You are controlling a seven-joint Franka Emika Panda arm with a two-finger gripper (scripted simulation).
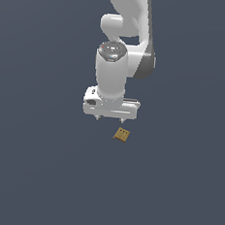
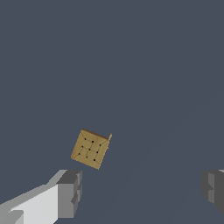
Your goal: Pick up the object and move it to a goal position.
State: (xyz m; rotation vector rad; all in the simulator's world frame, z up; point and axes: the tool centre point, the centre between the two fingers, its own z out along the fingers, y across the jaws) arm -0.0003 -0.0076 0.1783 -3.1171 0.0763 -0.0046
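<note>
My white jaws [image 1: 110, 119] hang spread wide with nothing between them. The small flat tan-brown square block with dark dots on its top [image 1: 122, 134] lies on the plain dark grey worktop [image 1: 30, 175], near my fingertips [image 2: 70, 192] but apart from them and off to one side, not yet between them. No goal marker shows. I judge the task barely begun: lining up, lowering, gripping, lifting and carrying all remain.

Non-task items: only a plain, dark slate-grey surface [image 1: 30, 175], uniform and unmarked, filling both views edge to edge. No seams or texture can be made out.
</note>
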